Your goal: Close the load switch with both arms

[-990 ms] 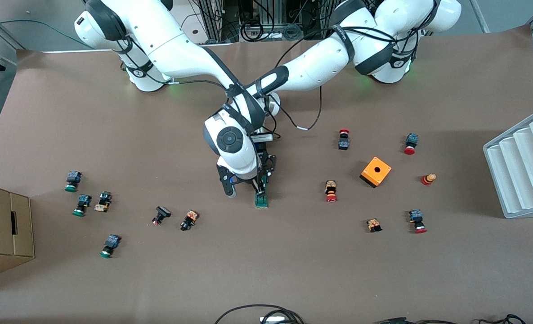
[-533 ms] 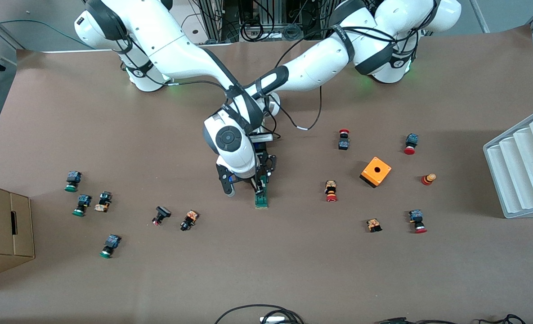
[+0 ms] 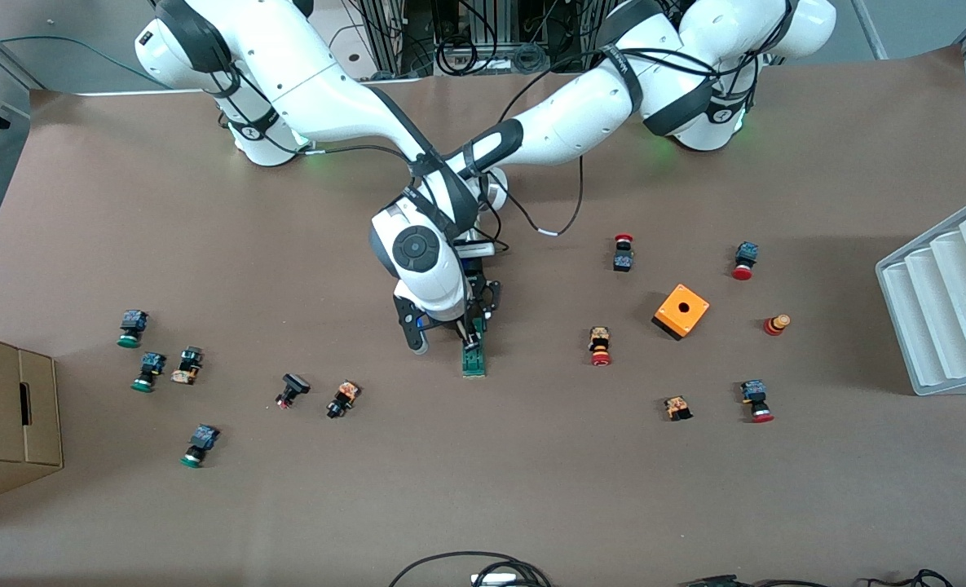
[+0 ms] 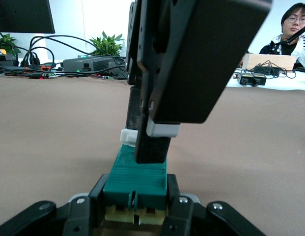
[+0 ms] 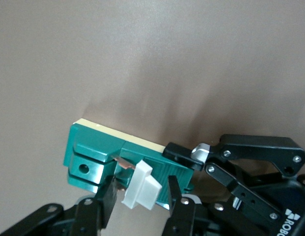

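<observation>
The load switch (image 3: 474,360), a narrow green block, lies on the brown table near its middle. My left gripper (image 4: 136,196) is shut on the block's end that is farther from the front camera, one finger on each side. In the right wrist view the switch's white tab (image 5: 142,189) sticks up from the block between the fingers of my right gripper (image 5: 141,191). That gripper is open, with a small gap on each side of the tab. From the front, the right arm's hand (image 3: 425,277) hides most of both grippers.
Green-capped buttons (image 3: 148,371) lie toward the right arm's end, near a cardboard box (image 3: 6,408). Red-capped buttons (image 3: 600,346), an orange box with a hole (image 3: 681,311) and a white ridged rack (image 3: 947,302) are toward the left arm's end.
The right arm's hand has shifted very slightly over the switch. The left arm and the switch have stayed where they were.
</observation>
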`<state>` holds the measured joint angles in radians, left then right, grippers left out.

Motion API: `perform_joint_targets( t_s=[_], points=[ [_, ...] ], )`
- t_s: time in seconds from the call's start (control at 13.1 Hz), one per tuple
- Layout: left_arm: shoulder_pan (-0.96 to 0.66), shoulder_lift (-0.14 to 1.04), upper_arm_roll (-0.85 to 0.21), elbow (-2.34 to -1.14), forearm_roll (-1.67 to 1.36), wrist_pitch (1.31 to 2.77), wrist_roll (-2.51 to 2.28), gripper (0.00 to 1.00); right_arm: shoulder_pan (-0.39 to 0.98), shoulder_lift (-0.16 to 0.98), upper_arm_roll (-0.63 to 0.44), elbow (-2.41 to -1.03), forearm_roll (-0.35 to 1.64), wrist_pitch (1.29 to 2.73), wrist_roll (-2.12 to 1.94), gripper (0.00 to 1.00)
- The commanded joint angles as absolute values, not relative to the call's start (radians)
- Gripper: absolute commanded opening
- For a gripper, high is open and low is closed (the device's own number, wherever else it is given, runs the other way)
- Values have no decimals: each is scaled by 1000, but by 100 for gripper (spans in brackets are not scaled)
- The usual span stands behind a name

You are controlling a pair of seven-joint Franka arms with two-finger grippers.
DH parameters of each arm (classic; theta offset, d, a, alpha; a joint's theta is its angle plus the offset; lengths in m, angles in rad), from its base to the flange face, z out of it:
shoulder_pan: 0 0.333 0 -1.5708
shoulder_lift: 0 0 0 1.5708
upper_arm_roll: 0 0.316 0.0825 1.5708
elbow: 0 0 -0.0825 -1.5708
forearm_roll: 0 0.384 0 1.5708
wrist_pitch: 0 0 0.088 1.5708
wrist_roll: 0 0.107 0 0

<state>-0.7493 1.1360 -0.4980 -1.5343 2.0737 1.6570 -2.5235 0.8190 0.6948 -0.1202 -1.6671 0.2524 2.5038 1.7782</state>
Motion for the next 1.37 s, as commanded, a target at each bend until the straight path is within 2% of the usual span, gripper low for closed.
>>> perform_joint_targets(
  t_s=[0.0, 0.15, 0.23, 1.29],
  points=[
    [-761, 1161, -499, -1500, 2085, 1652, -2516, 48, 818, 661, -118, -1690, 265, 2522, 1772, 50],
    [-761, 1161, -499, -1500, 2085, 1654, -2516, 49, 818, 660, -118, -1689, 265, 2522, 1772, 49],
    [-761, 1161, -499, -1500, 2085, 1654, -2516, 49, 818, 660, -118, -1690, 264, 2522, 1772, 43],
    [-761, 1161, -499, -1500, 2085, 1654, -2514, 52, 828, 657, -118, -1709, 256, 2522, 1769, 43]
  ],
)
